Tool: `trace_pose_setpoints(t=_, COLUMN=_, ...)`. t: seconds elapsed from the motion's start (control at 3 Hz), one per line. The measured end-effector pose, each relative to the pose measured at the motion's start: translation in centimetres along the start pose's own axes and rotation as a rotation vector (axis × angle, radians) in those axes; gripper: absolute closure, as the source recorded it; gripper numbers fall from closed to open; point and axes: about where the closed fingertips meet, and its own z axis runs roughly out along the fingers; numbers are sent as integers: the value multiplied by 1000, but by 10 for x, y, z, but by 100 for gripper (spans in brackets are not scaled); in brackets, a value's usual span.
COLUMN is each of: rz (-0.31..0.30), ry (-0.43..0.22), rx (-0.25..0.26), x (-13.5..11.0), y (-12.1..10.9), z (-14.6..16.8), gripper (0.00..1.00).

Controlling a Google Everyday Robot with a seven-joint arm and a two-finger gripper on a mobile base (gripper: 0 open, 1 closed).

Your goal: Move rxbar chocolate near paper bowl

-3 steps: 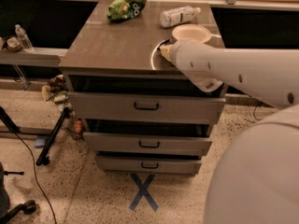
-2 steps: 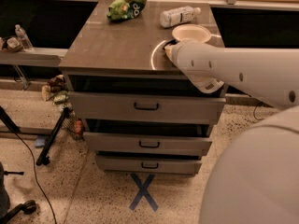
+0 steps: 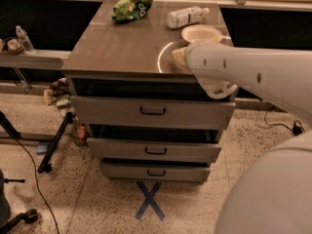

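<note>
The gripper has moved slightly since the earlier frame: the robot's white arm reaches in from 3 o'clock as before, and the gripper hangs low over the tabletop at about 4 o'clock from its centre, close to the front edge. Only a pale sliver of the gripper shows past the bulky wrist, so I cannot tell whether the jaws are wide, narrow or holding something.

No rxbar chocolate is in sight anywhere on the open surface; it is probably hidden beneath the wrist, either being grasped or just set down.

A white paper bowl sits just beyond the gripper, at its 1 o'clock. A clear bottle lies on its side behind the bowl, and a green snack bag rests at the tabletop's 11 o'clock.

With the gripper this close to the bowl, the task looks near its end.
</note>
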Motion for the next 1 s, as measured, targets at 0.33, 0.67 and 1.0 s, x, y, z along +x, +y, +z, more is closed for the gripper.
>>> trace_pose_setpoints(t=0.33, rz=12, ry=-5, rx=10, x=-3, y=-10, z=-11, gripper=0)
trace_pose_setpoints(t=0.67, rz=73, ry=-69, rx=-27, x=-25, y=-36, z=-44, gripper=0)
trace_pose_setpoints(t=1.0, rz=71, ry=-146, rx=-100, x=-44, y=-79, z=-93, gripper=0)
